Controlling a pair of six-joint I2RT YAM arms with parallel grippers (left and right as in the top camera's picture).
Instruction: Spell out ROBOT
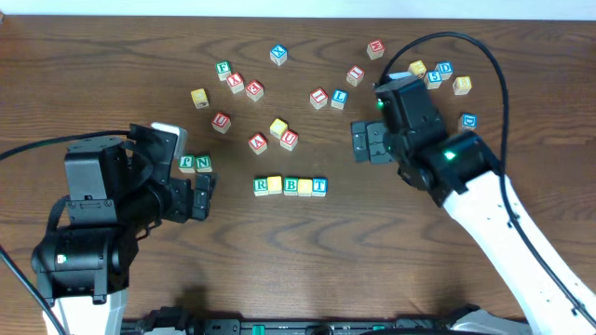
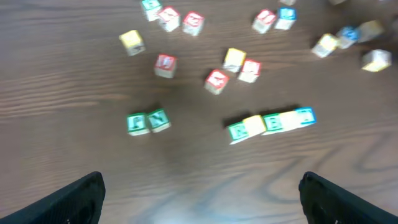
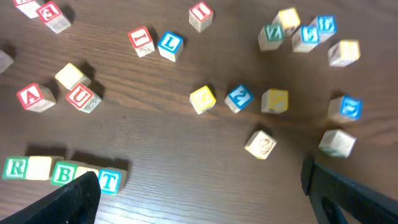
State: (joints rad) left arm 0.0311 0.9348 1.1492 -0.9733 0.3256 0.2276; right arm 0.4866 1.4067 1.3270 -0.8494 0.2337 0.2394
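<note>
Five wooden cubes stand in a row at the table's middle: green R (image 1: 262,186), a yellow-faced block (image 1: 275,185), green B (image 1: 291,186), a second yellow-faced block (image 1: 305,186) and blue T (image 1: 319,186). The right wrist view shows R (image 3: 15,168), B (image 3: 62,173) and T (image 3: 109,181), with the left finger covering part of the second yellow block. My left gripper (image 1: 202,196) stands open to the left of the row, holding nothing (image 2: 199,199). My right gripper (image 1: 359,142) hangs open behind and to the right of the row, also holding nothing (image 3: 199,199).
Two green cubes (image 1: 196,164) sit just behind my left gripper. Red A (image 1: 258,142) and U (image 1: 289,140) cubes and a yellow cube (image 1: 278,127) lie behind the row. Several more loose cubes are scattered across the back and right (image 1: 463,85).
</note>
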